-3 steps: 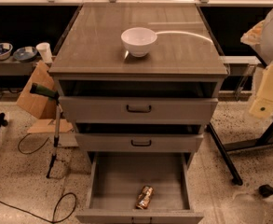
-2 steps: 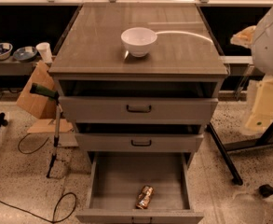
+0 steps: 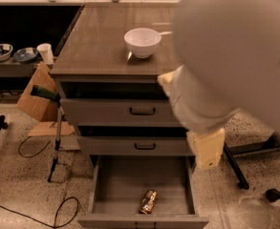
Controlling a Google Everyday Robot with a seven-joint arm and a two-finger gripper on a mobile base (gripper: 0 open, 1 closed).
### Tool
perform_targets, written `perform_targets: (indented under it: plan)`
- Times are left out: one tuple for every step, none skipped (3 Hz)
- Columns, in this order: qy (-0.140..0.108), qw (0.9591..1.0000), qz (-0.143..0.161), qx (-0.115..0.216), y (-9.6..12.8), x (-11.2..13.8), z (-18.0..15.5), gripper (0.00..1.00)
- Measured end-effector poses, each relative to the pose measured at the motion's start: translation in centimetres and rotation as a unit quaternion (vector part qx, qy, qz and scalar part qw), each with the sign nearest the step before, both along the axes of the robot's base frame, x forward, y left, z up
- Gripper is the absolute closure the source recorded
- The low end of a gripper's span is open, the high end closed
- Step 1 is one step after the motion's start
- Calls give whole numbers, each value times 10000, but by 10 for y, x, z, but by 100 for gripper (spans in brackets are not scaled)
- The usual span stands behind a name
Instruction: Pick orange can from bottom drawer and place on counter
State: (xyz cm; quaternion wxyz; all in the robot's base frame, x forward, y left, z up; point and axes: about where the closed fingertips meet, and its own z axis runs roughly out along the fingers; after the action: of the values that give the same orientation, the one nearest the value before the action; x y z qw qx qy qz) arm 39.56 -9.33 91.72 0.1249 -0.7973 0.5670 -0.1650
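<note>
Tool (image 3: 206, 149) over right side of bottom drawer (image 3: 125, 185), state unclear, orange can (image 3: 148, 202) lying inside.

arm (image 3: 235, 56): white bulk, upper right, near camera | end effector (image 3: 206, 150): pale block hanging beneath it

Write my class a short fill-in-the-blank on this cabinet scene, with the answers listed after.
1. The can lies in the bottom drawer, which stands ____.
2. The bowl on the counter is ____ in colour.
3. The gripper hangs outside the bottom drawer, ____ the can's level.
Missing words: open; white; above.
</note>
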Motion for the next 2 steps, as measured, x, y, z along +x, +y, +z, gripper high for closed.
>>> perform_targets:
  plan:
    - [176, 9952, 696, -659, 47, 11, -48, 0]
    - [459, 9860, 1136, -1130, 82, 34, -98, 0]
